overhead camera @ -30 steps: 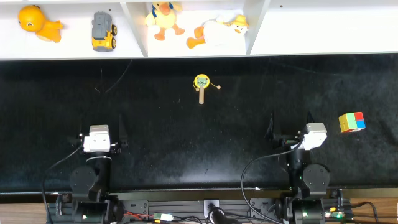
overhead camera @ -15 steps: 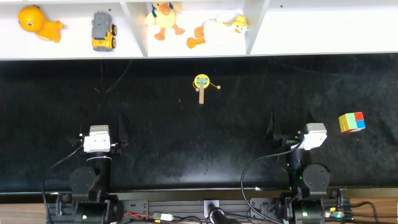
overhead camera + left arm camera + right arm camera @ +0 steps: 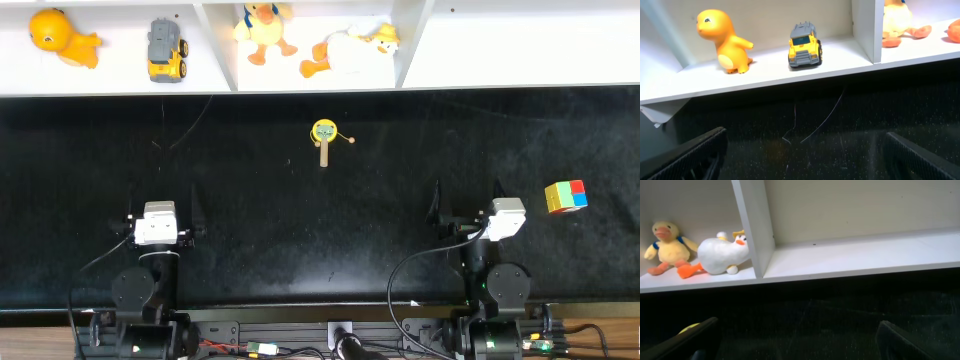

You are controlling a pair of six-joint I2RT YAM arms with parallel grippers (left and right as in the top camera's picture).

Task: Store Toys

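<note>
Centrally, yellow-headed, wooden-handled rattle.

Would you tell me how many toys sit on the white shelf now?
4: orange figure and yellow truck in the left compartment; yellow duck and white duck in the middle compartment.

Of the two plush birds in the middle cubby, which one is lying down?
The white duck: it lies on its side with its orange feet toward the yellow duck, which sits upright.
</note>
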